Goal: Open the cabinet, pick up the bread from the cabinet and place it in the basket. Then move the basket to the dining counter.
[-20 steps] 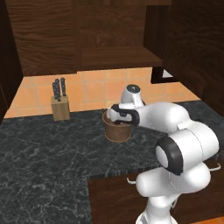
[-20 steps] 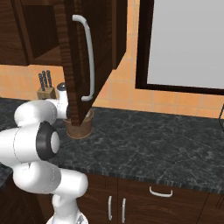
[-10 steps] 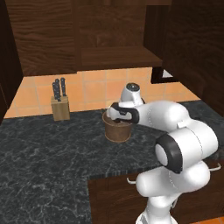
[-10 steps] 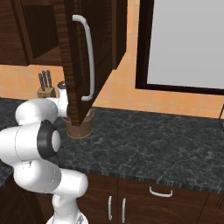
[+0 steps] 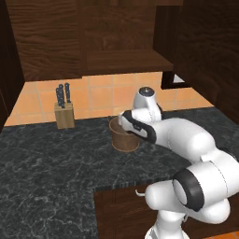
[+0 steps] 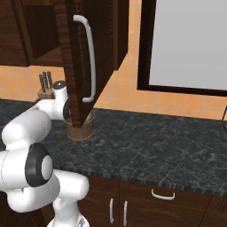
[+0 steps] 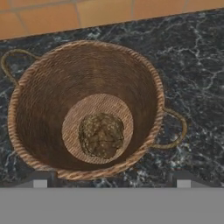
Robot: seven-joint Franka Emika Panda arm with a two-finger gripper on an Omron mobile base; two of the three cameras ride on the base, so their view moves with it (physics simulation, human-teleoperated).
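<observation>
The bread (image 7: 101,135) lies on the floor of the basket (image 7: 43,105), slightly toward six o'clock of its centre; the basket stands on the black granite worktop (image 5: 51,172), with the knife block (image 5: 64,114) at its ten o'clock; the gripper (image 7: 111,183) hangs above with fingers apart, holding nothing; the cabinet (image 6: 95,48) door stands open.

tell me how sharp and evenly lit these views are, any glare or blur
Hand view: sharp weave on the basket, the bread a soft dark lump on its floor, no glare. Left base view: cabinet interior dim and flat, worktop speckle crisp. Right base view: even light, a mild sheen on the silver handle, no motion blur.
</observation>
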